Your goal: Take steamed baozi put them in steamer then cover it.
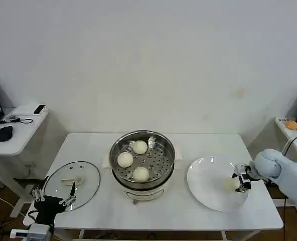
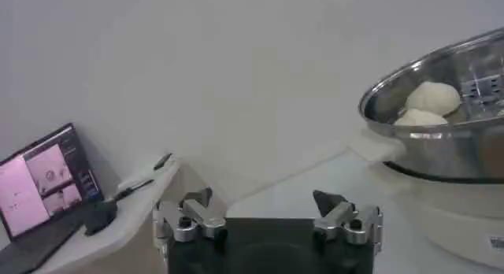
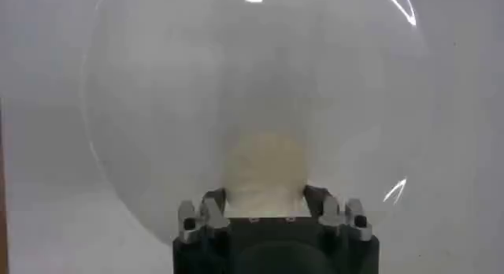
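The right pincer (image 1: pixel 241 182) sits low over the flat white plate (image 1: pixel 203 186), its fingers either side of the last pale cream round baozi (image 3: pixel 264 169), touching it. The shiny steel steamer (image 1: pixel 163 143) lies to its left, mid-counter, holding three buns. The left pincer (image 1: pixel 53 200) idles spread, near the glass lid (image 1: pixel 86 173).

White table (image 1: pixel 188 211): steamer (image 1: pixel 142 175), cover (image 1: pixel 71 185), plate (image 1: pixel 208 188)

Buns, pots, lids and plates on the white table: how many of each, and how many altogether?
Buns: 4, with three in the steamer and one on the plate between the right gripper fingers
Steamers: 1
Lids: 1
Plates: 1
Total: 7
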`<action>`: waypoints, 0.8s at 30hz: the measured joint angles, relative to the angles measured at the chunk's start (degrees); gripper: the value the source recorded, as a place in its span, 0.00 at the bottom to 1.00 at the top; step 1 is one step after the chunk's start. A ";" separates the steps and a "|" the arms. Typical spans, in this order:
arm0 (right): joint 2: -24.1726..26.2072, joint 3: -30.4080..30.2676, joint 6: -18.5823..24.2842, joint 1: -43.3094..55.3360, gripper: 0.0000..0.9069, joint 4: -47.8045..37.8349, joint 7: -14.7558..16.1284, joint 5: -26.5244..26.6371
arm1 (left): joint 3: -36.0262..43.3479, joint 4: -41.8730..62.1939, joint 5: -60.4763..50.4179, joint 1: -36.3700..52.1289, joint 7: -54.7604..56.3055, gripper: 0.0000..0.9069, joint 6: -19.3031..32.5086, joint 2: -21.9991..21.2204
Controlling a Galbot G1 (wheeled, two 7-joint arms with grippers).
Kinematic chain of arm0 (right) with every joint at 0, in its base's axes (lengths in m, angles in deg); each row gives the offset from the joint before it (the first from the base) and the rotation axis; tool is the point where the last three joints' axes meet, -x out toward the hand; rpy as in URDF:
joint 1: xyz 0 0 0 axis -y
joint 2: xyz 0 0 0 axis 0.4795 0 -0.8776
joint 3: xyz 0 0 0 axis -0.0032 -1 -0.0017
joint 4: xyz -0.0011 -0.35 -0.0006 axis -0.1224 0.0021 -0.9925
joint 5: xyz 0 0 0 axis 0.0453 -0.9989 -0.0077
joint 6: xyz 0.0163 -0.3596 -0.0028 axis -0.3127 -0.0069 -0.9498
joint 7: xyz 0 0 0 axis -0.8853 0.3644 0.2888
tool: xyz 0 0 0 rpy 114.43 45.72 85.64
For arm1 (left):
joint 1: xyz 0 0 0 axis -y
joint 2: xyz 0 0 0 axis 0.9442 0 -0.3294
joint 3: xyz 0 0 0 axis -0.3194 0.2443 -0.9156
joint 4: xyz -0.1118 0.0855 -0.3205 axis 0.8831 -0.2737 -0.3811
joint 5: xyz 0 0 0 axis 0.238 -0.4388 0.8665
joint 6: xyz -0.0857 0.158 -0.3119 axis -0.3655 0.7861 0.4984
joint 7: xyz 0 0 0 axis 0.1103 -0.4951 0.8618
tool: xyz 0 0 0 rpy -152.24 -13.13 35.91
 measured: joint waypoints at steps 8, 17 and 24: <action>1.67 -2.64 -0.94 4.66 0.69 2.37 0.95 2.07 | 0.00 -0.32 0.08 -0.09 0.04 1.00 0.05 0.04; 2.54 -8.61 -2.73 16.25 0.69 7.96 0.79 7.56 | 0.11 -0.46 0.18 0.28 0.05 1.00 0.08 0.36; 0.66 -15.40 -5.98 28.33 0.69 11.39 -0.47 13.99 | 0.16 -1.02 0.21 -0.02 0.07 1.00 0.07 0.55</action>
